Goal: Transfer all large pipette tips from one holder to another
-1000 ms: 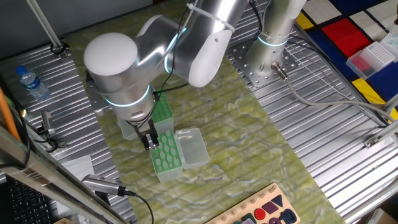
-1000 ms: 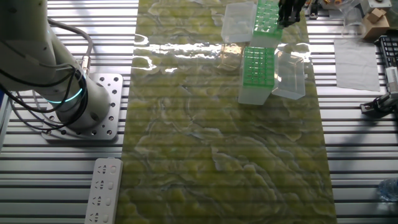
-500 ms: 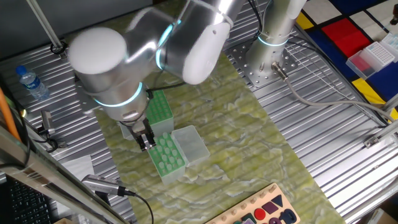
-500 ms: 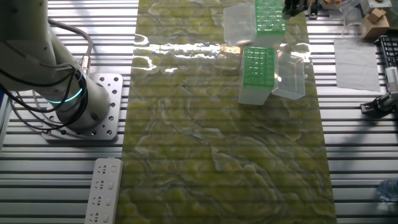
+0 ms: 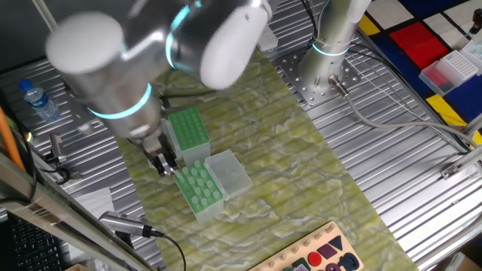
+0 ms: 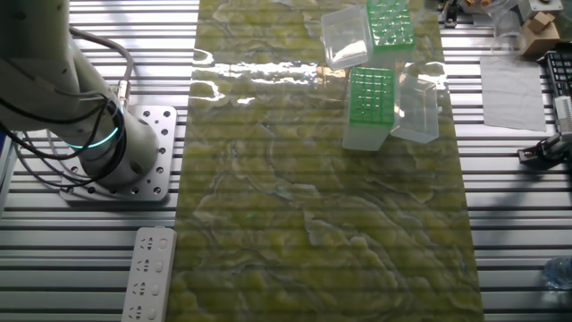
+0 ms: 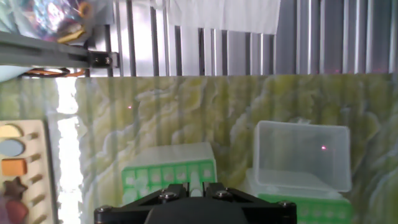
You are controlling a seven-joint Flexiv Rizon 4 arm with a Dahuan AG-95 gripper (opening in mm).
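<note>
A green rack (image 5: 199, 188) with rows of pale large pipette tips (image 5: 194, 179) stands near the mat's front; it also shows in the other fixed view (image 6: 391, 24). A second green rack (image 5: 187, 130) stands just behind it and shows in the other fixed view too (image 6: 370, 94). My gripper (image 5: 164, 164) hangs just left of the front rack, above the mat. In the hand view my gripper (image 7: 196, 186) is shut on a whitish tip (image 7: 196, 181), above a green rack (image 7: 163, 177). My gripper is out of the other fixed view.
Clear lids lie beside the racks (image 5: 230, 172) (image 6: 343, 36) (image 6: 416, 111) (image 7: 303, 155). A wooden shape board (image 5: 316, 256) sits at the mat's front edge. A water bottle (image 5: 35, 98) and clutter stand at the left. The arm's base (image 6: 98, 134) is bolted beside the mat.
The arm has swung left and risen, carrying my gripper off the top of the front rack to its left side. In the other fixed view my gripper has left the frame. The front rack has turned a little; the rack behind it stays put.
</note>
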